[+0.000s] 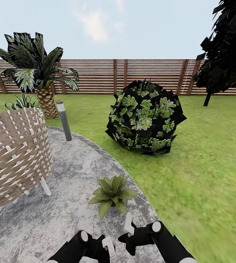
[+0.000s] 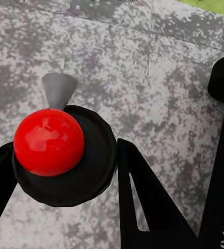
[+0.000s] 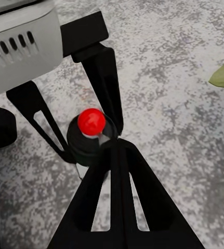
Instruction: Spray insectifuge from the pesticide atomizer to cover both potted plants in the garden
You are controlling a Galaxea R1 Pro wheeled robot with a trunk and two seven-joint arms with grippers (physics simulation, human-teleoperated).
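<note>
Pesticide atomizer: pinched at its round black cap by the left hand, one finger on each side, low over the grey patio. Topped with a glossy red ball, grey cone nozzle pointing ahead. Looked hard, smooth and probably light. Likely slippery on the ball, so best gripped on the cap's rim or the body below, which was hidden. Right hand pressed together, empty, tips just beside the cap. Nearest potted plant stood on the patio just ahead of both hands, no whitish specks visible on its leaves. Wicker chair to the left, dark shrub on the lawn beyond.
</note>
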